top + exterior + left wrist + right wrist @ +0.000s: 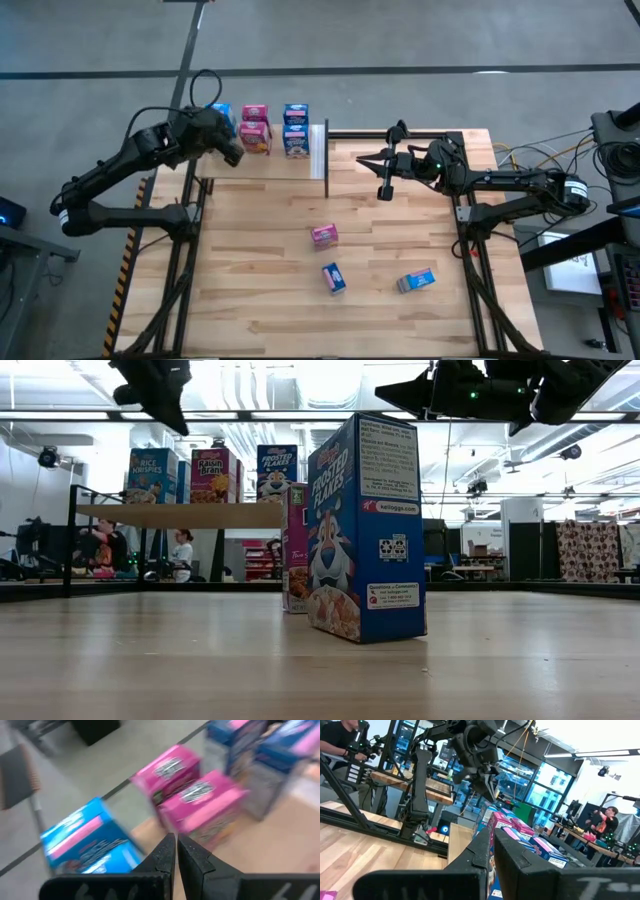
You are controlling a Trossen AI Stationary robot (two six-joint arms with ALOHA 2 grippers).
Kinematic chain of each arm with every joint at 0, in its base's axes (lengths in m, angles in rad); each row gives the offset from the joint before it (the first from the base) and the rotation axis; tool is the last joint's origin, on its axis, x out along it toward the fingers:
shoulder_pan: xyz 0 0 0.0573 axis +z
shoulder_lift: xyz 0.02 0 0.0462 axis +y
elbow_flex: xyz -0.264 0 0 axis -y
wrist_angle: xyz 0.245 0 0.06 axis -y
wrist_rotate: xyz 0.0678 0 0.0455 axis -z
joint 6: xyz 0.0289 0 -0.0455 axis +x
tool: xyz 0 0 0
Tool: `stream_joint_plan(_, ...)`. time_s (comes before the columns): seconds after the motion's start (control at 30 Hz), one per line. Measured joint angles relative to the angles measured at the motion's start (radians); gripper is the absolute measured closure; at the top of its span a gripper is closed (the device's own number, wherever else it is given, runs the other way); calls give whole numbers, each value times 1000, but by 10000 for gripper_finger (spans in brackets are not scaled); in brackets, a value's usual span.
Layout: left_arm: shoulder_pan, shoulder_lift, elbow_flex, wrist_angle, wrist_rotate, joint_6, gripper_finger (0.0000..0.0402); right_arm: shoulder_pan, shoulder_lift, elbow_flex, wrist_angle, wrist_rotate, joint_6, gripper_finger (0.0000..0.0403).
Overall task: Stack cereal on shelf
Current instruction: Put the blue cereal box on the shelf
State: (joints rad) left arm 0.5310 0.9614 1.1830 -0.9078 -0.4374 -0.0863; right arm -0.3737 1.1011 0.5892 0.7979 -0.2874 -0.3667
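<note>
The shelf (pixel 262 165) stands at the table's far left, with a white strip (pixel 318 150) along its right edge. Blue and pink cereal boxes (pixel 255 137) stand on it, also seen in the low view (pixel 213 475) and, blurred, in the left wrist view (pixel 202 802). My left gripper (pixel 234 154) hovers shut over the shelf beside the pink boxes, holding nothing (pixel 176 845). My right gripper (pixel 364 157) hangs shut in the air just right of the shelf, also holding nothing (pixel 492 837). Three more boxes rest on the tabletop: pink (pixel 324 235), blue (pixel 333 277), blue (pixel 416 281).
In the low view a blue box (pixel 365 530) stands upright on the table with a pink one (pixel 296 550) behind it. The table's black frame (pixel 190 230) runs along both sides. Bare planks (pixel 250 260) lie between the shelf and the loose boxes. People sit in the room beyond.
</note>
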Motion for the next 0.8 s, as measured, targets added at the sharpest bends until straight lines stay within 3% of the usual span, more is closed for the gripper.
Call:
stream_joint_plan(0.23, -85, -65, -69, 164, 137, 23, 400, 0, 0, 0, 0, 0, 37, 390)
stream_joint_plan(0.57, -255, -199, -320, 567, 171, 105, 400, 0, 1, 25, -47, 0, 164, 390)
stream_joint_plan(0.8, -293, -273, -478, 847, 215, 200, 400, 3, 2, 27, -68, -1, 275, 390)
